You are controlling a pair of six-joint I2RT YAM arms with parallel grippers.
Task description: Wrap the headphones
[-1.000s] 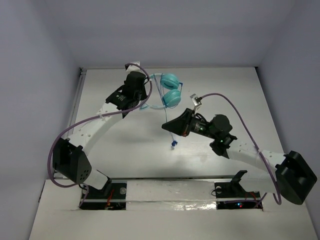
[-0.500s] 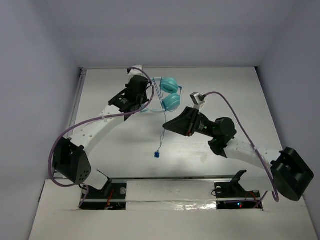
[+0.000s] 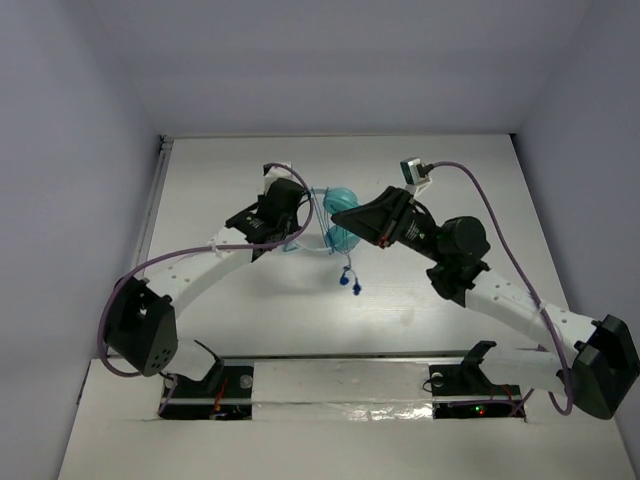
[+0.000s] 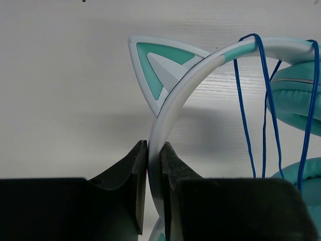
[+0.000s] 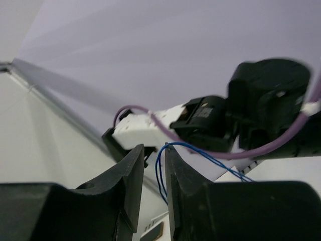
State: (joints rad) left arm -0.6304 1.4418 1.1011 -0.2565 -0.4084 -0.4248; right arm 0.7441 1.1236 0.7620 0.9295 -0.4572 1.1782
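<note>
My left gripper (image 4: 154, 165) pinches the headband (image 4: 173, 108) of the cat-ear headphones (image 3: 338, 218) mid-table; my right gripper (image 5: 154, 165), at their 3 o'clock, has the blue cord (image 5: 161, 173) loose between its fingers, plug (image 3: 353, 287) dangling toward 6.

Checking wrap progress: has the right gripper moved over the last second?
Yes. The right gripper swung away from the table's near edge, up over the headphones.

A white surface (image 3: 240, 310) sits boxed in by plain pale lavender walls (image 3: 70, 150) on three sides, evenly lit.
</note>
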